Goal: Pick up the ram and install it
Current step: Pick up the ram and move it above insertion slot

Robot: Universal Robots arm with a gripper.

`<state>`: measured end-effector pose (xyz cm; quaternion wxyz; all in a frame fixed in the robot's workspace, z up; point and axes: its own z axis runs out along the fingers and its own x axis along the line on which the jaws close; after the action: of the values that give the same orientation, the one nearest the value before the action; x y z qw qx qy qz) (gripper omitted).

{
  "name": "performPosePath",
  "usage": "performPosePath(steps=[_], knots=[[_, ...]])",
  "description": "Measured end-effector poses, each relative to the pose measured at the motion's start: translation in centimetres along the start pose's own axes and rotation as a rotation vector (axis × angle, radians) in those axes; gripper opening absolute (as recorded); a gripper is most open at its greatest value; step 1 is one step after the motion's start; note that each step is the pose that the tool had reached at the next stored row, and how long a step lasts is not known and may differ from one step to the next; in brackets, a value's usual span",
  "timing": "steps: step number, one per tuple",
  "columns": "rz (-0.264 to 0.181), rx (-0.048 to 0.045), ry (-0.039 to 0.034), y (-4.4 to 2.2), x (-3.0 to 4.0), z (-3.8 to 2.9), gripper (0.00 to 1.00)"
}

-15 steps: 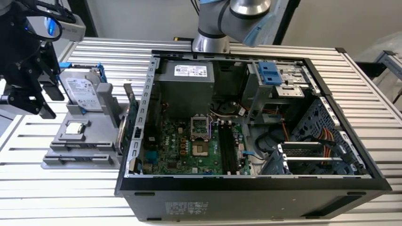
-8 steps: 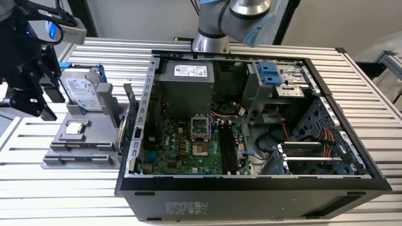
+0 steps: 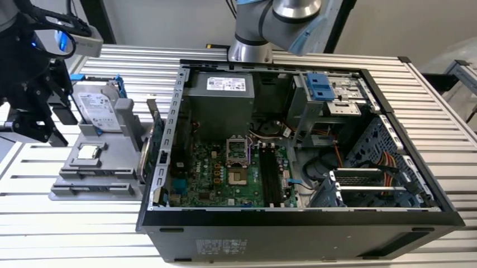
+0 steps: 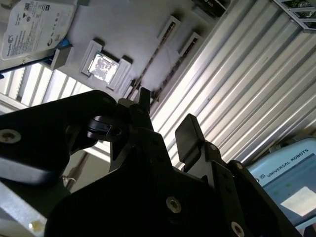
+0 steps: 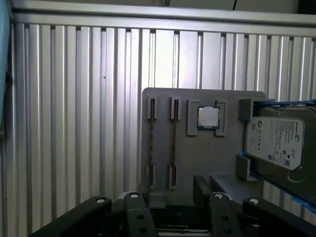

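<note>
Gripper (image 5: 173, 190) spread; ram (image 5: 173, 143) on edge, lengthwise toward it.

The desk (image 3: 75, 229) is made of ribbed metal slats. Two things are set directly on it. An open computer case (image 3: 298, 234) is laid on its side, towards the exterior view's right. A grey holder (image 3: 93, 181) is placed just beside it, on the exterior view's left. On the holder a hard drive (image 5: 279, 143), a square processor (image 5: 208, 117) and two thin ram sticks (image 5: 151, 143) are kept, the sticks set on edge in parallel slots.
</note>
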<state>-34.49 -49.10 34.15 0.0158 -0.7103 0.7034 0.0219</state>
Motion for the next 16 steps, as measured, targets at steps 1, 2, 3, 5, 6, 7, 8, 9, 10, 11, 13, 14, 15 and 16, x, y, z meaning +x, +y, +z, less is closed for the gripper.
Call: performPosePath(steps=[1, 2, 3, 5, 6, 7, 8, 9, 10, 11, 13, 14, 15, 16], knots=[[0.000, 0.0000, 0.0000, 0.00, 0.02, 0.06, 1.00], [0.000, 0.0000, 0.0000, 0.00, 0.03, 0.13, 1.00], [0.000, -0.0001, 0.0000, -0.01, 0.04, 0.19, 1.00], [0.000, 0.0000, 0.0000, -0.01, 0.05, 0.32, 1.00], [0.000, 0.0000, 0.0000, -0.01, 0.06, 0.40, 1.00], [0.000, 0.0000, 0.0000, -0.01, 0.06, 0.47, 1.00], [0.000, 0.0000, 0.0001, -0.01, 0.06, 0.56, 1.00], [0.000, 0.0000, 0.0002, -0.01, 0.07, 0.64, 1.00], [0.000, 0.0000, 0.0004, -0.01, 0.07, 0.71, 1.00], [0.000, -0.0001, 0.0006, -0.01, 0.08, 0.79, 1.00], [0.000, 0.0000, 0.0010, -0.02, 0.09, 0.95, 1.00], [0.000, -0.0001, 0.0011, -0.02, 0.09, 1.02, 1.00], [0.000, -0.0001, 0.0012, -0.02, 0.09, 1.08, 1.00], [0.000, -0.0001, 0.0012, -0.02, 0.09, 1.15, 1.00]])
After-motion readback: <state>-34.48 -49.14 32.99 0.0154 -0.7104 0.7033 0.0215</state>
